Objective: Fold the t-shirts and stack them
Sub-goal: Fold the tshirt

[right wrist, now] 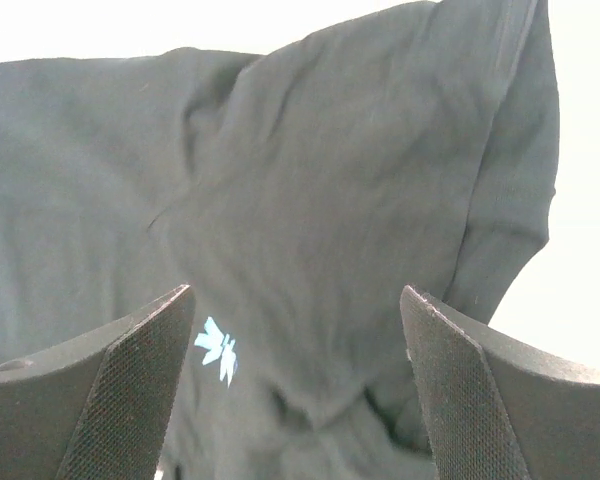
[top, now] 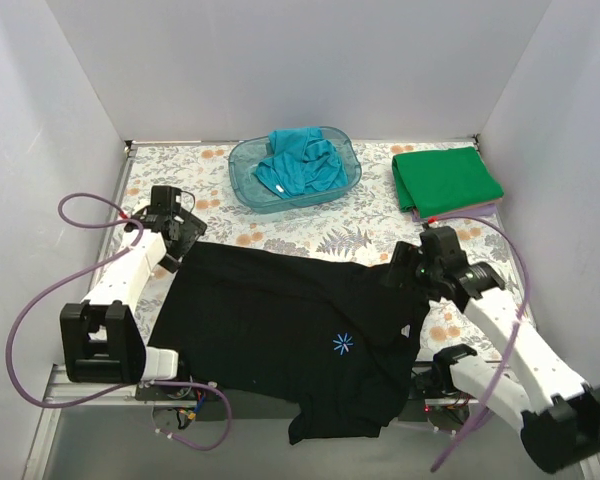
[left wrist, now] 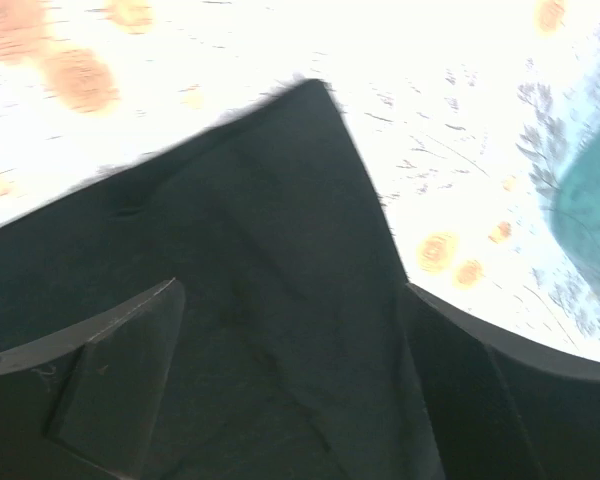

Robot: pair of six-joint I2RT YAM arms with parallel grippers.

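Note:
The black t-shirt (top: 280,325) lies spread on the table, its blue-white starburst mark (top: 342,345) facing up and its near hem hanging over the front edge. My left gripper (top: 183,240) is open over the shirt's far left corner; in the left wrist view (left wrist: 292,290) black cloth (left wrist: 280,300) lies between the spread fingers. My right gripper (top: 404,270) is open over the shirt's right side; in the right wrist view (right wrist: 298,292) the cloth (right wrist: 360,180) and the starburst (right wrist: 217,350) lie below it. The green t-shirt (top: 445,180) lies folded at the back right. The teal t-shirt (top: 298,165) is crumpled in the tub.
The translucent blue tub (top: 242,180) stands at the back middle on a floral tablecloth (top: 360,230). A pink-purple cloth edge (top: 470,212) shows under the green shirt. Grey walls close three sides. Purple cables (top: 40,300) loop beside both arms.

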